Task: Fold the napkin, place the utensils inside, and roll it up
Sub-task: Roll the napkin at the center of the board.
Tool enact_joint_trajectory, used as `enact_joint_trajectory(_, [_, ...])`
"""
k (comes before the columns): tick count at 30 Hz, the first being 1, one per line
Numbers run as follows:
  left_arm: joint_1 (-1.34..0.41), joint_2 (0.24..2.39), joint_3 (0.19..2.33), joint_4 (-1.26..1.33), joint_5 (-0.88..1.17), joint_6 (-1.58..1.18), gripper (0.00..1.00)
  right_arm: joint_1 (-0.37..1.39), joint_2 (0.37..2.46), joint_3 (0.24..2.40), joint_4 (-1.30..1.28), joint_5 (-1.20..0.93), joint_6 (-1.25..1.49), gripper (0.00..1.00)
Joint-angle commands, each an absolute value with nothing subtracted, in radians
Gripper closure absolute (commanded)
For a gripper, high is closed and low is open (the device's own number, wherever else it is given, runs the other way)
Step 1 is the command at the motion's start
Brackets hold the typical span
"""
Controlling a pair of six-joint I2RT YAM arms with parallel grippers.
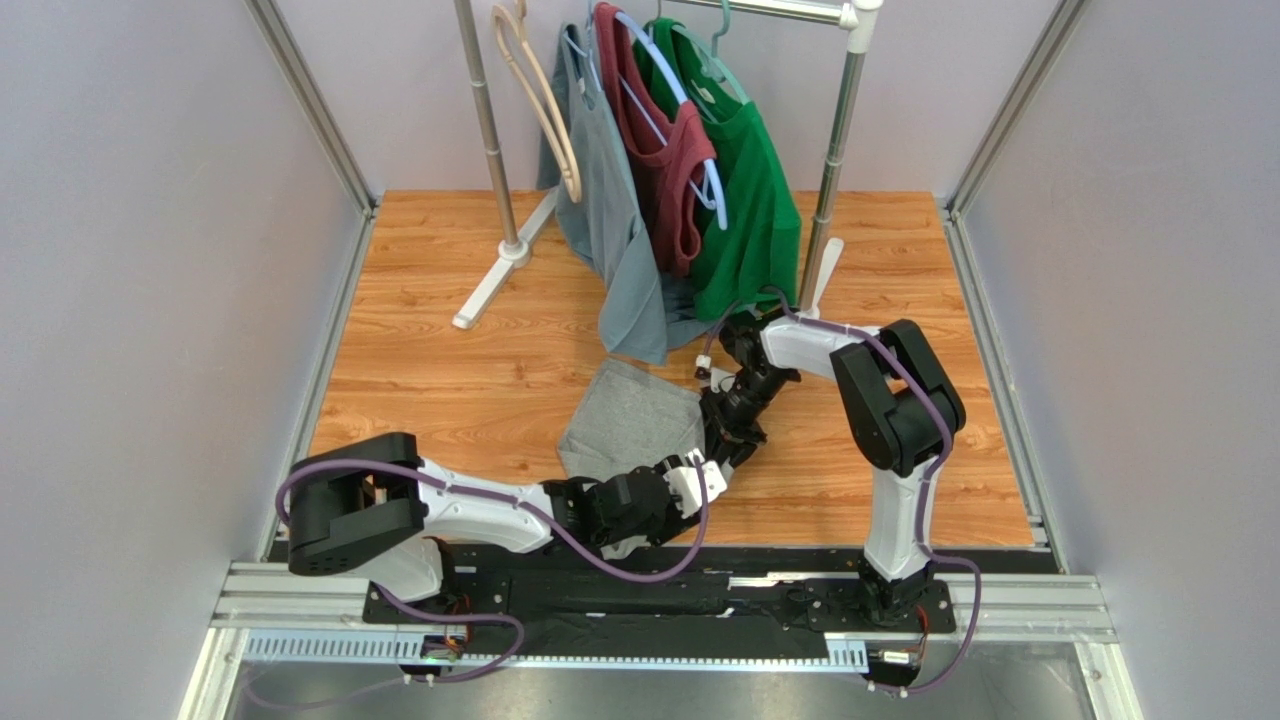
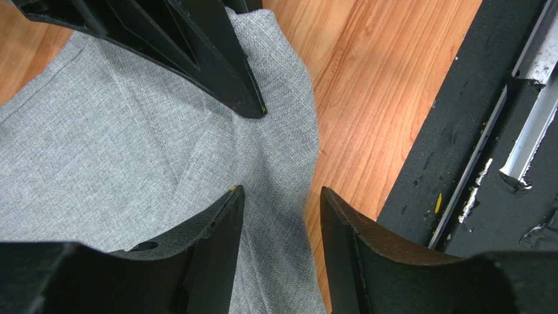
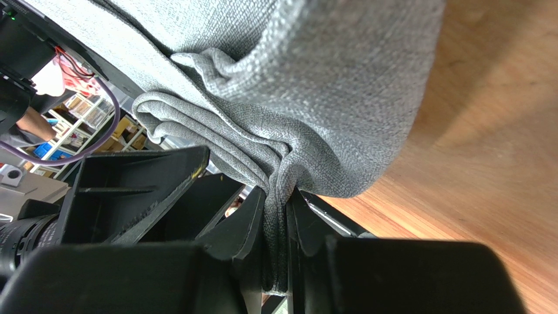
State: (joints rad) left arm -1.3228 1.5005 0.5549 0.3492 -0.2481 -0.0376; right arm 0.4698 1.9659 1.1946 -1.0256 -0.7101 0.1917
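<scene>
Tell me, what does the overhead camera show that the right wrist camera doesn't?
Only the overhead view shows the rack with hanging shirts, plus the whole left arm and right arm. Only the right wrist view shows, up close, the right claw pinching a bunched fold of cloth. Both show the grey napkin and the wooden table.

We see a wood-grain tabletop. A grey napkin lies near its front; a clothes rack stands behind.
</scene>
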Motion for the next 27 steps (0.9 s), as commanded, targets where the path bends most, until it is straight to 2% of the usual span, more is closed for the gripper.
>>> enact_joint_trajectory(1, [-1.33, 1.512, 0.587, 0.364, -0.252, -0.034, 0.45, 0.454, 1.979, 1.229, -1.06, -0.732, 0.175, 1.0])
enact_joint_trajectory(9, [-1.33, 1.569, 0.63, 0.287, -0.221, -0.063, 0.46, 0.442, 1.988, 1.227, -1.063, -0.779, 0.176, 1.0])
enact_joint_trajectory(14, [-1.33, 1.605, 0.653, 0.238, -0.256, -0.089, 0.54, 0.436, 1.993, 1.232, -1.08, -0.801, 0.169, 1.0])
enact_joint_trajectory(18, [-1.33, 1.617, 0.661, 0.221, -0.278, -0.103, 0.73, 0.428, 1.994, 1.22, -1.083, -0.821, 0.161, 1.0])
enact_joint_trajectory(21, [-1.33, 1.617, 0.66, 0.227, -0.256, -0.094, 0.94, 0.426, 1.991, 1.21, -1.08, -0.836, 0.156, 1.0])
enact_joint_trajectory(23, [-1.33, 1.614, 0.654, 0.232, -0.233, -0.087, 1.0, 0.425, 1.985, 1.207, -1.065, -0.854, 0.163, 1.0])
enact_joint_trajectory(25, [-1.322, 1.598, 0.649, 0.232, -0.183, -0.08, 1.0, 0.419, 1.957, 1.194, -1.023, -0.87, 0.176, 0.9])
enact_joint_trajectory(26, [-1.315, 1.594, 0.649, 0.218, -0.152, -0.083, 1.0, 0.413, 1.948, 1.19, -1.01, -0.882, 0.192, 0.79])
enact_joint_trajectory(27, [-1.304, 1.583, 0.647, 0.215, -0.117, -0.089, 1.0, 0.407, 1.936, 1.186, -0.993, -0.888, 0.202, 0.74])
